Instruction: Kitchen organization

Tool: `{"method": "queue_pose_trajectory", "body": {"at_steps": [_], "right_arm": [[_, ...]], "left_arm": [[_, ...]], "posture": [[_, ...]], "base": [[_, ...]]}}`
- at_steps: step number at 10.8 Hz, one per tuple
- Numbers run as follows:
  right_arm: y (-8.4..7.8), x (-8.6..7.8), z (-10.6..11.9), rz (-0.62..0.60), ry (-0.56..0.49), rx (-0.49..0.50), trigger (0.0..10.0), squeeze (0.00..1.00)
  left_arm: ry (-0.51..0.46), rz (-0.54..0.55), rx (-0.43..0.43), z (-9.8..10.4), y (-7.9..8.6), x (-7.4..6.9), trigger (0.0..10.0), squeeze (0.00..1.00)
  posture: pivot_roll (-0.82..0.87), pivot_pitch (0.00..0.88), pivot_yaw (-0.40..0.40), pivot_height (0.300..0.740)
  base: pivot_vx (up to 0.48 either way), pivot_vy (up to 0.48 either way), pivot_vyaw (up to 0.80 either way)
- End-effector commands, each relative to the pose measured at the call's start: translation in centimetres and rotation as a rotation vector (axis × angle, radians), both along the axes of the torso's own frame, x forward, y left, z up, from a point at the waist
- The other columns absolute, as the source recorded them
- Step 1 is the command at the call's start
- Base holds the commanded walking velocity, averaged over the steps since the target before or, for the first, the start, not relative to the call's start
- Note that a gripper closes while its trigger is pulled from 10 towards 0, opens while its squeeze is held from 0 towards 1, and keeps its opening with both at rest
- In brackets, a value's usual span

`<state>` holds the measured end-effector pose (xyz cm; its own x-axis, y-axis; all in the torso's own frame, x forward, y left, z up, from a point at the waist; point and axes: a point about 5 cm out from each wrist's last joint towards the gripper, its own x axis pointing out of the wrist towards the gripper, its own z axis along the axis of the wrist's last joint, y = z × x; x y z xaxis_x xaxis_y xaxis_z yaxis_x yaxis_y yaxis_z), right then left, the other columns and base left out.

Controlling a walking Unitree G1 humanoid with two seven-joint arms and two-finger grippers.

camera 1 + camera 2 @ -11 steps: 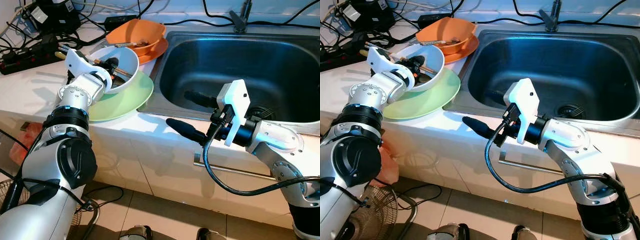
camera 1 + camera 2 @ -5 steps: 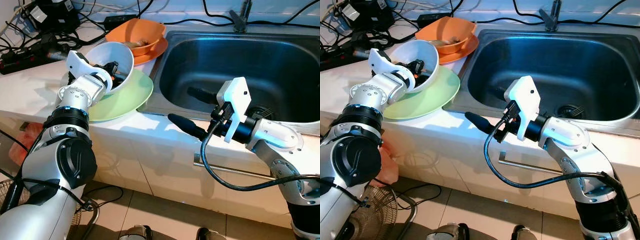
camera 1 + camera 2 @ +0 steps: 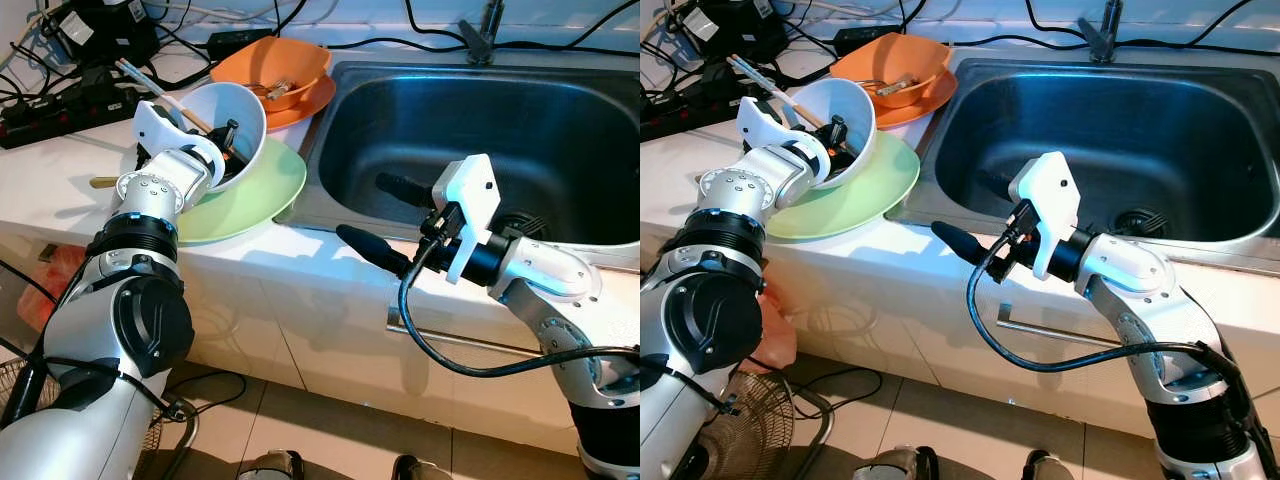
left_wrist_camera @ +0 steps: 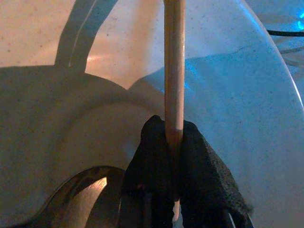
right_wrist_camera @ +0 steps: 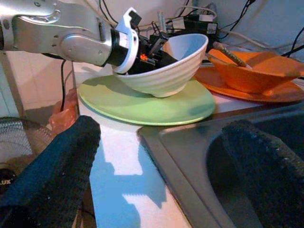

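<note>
The left gripper (image 3: 222, 140) reaches into a white bowl (image 3: 243, 112) that sits tipped up on a pale green plate (image 3: 250, 197) on the counter (image 3: 60, 165), left of the sink (image 3: 480, 130). Its two black fingers (image 4: 156, 161) are pinched tight on a wooden chopstick (image 3: 160, 88); in the left wrist view a single wooden shaft rises straight from between the pads against the bowl's white inside. The chopstick slants up and to the far left, out past the bowl's rim. Something dark lies low in the bowl beside the fingers, though I cannot make out what it is.

Just behind the bowl, on the far side, an orange bowl (image 3: 280, 65) rests on an orange plate (image 3: 310, 105), with what looks like cutlery lying inside. Black cables and a power strip (image 3: 50, 110) clutter the far left corner of the counter.

The right gripper (image 3: 385, 220) hangs over the near left edge of the sink, its fingers spread wide with nothing between them, one finger above the basin and the other above the counter's lip. The tap (image 3: 485, 40) stands at the far side.
</note>
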<state>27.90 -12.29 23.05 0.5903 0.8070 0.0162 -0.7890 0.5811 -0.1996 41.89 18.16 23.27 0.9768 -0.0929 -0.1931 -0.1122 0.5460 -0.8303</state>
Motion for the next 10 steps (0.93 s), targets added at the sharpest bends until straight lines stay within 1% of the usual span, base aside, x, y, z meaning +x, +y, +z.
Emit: {"method": "queue_pose_trajectory", "body": {"at_steps": [1, 3, 4, 5, 6, 8, 10], "right_arm": [[0.4, 0.1, 0.3, 0.009, -0.021, 0.002, 10.0, 0.31], [0.3, 0.4, 0.4, -0.013, -0.032, 0.017, 10.0, 0.31], [0.2, 0.6, 0.6, -0.032, -0.04, 0.026, 10.0, 0.31], [0.2, 0.8, 0.6, -0.044, -0.045, 0.032, 10.0, 0.31], [0.1, 1.0, 0.7, -0.053, -0.049, 0.036, 10.0, 0.31], [-0.2, 1.7, 1.0, -0.106, -0.07, 0.068, 10.0, 0.33], [-0.6, 2.3, 1.4, -0.153, -0.085, 0.101, 10.0, 0.32]], "left_arm": [[0.012, -0.006, 0.055, 0.4, 0.3, 0.0, 0.0, 0.0], [-0.002, -0.014, 0.122, 0.8, 0.3, 0.0, 0.0, 0.0], [-0.027, -0.024, 0.168, 1.5, 0.3, 0.0, 0.0, 0.0], [-0.042, -0.029, 0.19, 2.0, 0.4, 0.0, 0.0, 0.0], [-0.053, -0.025, 0.215, 2.3, 0.6, -0.1, 0.0, 0.0], [-0.082, -0.016, 0.301, 3.0, 1.1, -0.3, 0.0, 0.0], [-0.112, -0.021, 0.341, 3.6, 1.1, -0.5, 0.0, 0.0]], "posture": [[0.05, 0.134, 0.132, 0.74], [0.05, 0.133, 0.131, 0.74], [0.05, 0.134, 0.131, 0.74], [0.05, 0.134, 0.131, 0.74], [0.05, 0.131, 0.129, 0.74], [0.06, 0.127, 0.125, 0.74], [0.06, 0.122, 0.123, 0.74]], "base": [[0.0, 0.0, 0.0], [0.0, 0.0, 0.0], [0.0, 0.0, 0.0], [0.0, 0.0, 0.0], [0.0, 0.0, 0.0], [0.0, 0.0, 0.0], [0.0, 0.0, 0.0]]}}
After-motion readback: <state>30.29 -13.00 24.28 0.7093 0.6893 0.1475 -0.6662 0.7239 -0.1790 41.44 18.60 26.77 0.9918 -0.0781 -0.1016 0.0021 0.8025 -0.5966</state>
